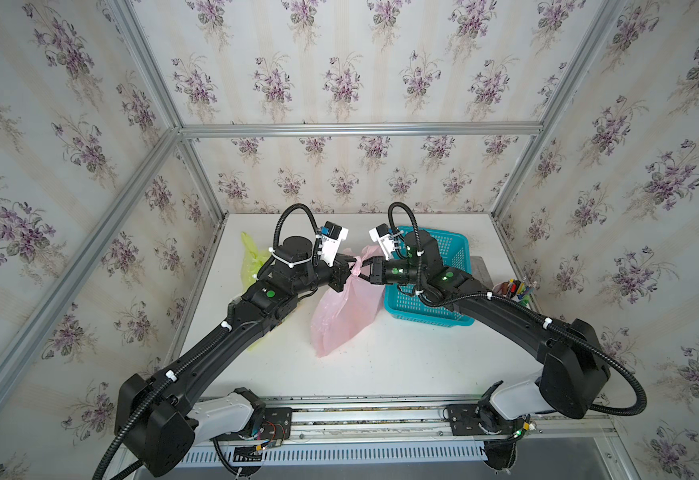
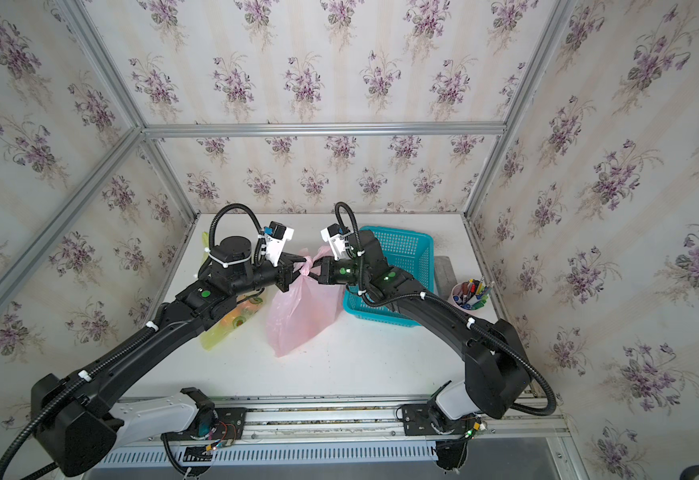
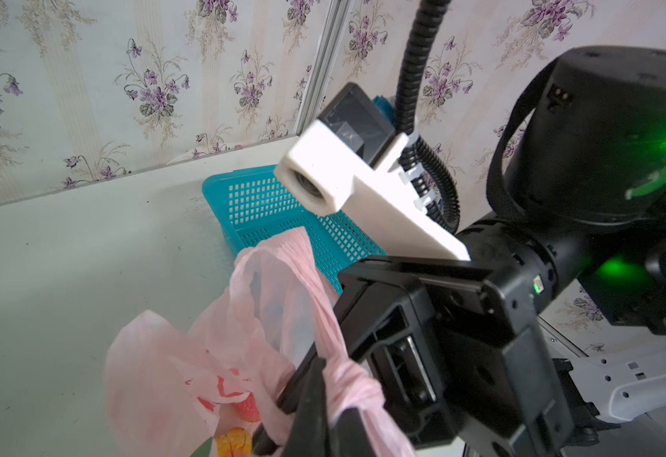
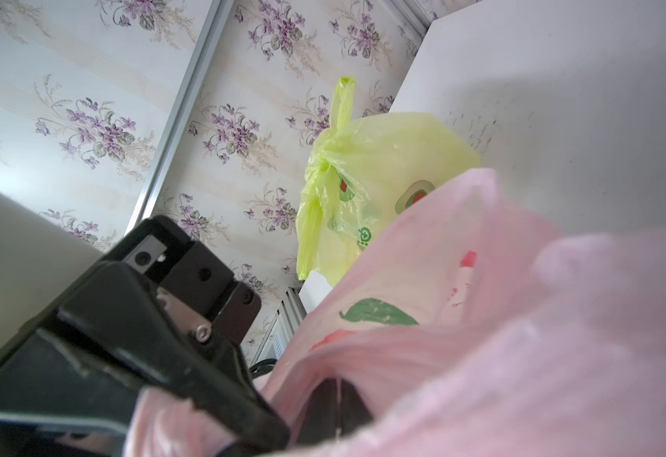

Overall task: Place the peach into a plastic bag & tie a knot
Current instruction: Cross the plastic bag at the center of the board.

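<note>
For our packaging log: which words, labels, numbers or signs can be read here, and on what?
No word or number is legible.
yellow bag: round green sign, its white mark too blurred to name.
pink bag: red print, too blurred to read.
pen cup: any lettering too small to read.

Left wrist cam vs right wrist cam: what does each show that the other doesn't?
Left wrist only: the blue basket, and the knot in the pink bag. Right wrist only: the yellow bag, tied at its top, lying beyond the pink one. Both: the pink bag, the white table and the flowered wallpaper.
</note>
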Available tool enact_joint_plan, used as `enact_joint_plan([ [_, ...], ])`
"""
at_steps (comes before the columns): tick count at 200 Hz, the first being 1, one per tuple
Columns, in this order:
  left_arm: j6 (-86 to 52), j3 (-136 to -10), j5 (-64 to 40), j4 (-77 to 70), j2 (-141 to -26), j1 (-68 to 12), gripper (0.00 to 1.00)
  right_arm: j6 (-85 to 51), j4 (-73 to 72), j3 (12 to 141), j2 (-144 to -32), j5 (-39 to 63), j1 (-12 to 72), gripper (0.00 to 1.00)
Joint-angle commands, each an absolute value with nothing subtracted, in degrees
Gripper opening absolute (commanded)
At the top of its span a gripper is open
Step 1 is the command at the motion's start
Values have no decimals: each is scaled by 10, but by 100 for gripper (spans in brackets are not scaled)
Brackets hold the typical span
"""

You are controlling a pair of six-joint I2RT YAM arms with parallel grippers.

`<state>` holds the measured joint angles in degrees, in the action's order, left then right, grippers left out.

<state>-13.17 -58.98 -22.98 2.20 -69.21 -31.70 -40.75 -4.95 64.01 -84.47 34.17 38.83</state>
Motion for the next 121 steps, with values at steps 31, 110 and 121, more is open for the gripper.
enact_joint_plan([
  [31, -128, -603, -223, 53, -693, -317, 12, -442, -126, 642, -851, 319, 387, 0],
  [110, -117, -625, -173, 124, -692, -312, 46, -450, -142, 642, -865, 351, 387, 0],
  [121, -114, -630, -167, 138, -690, -310, 46, -450, -140, 643, -866, 352, 387, 0],
])
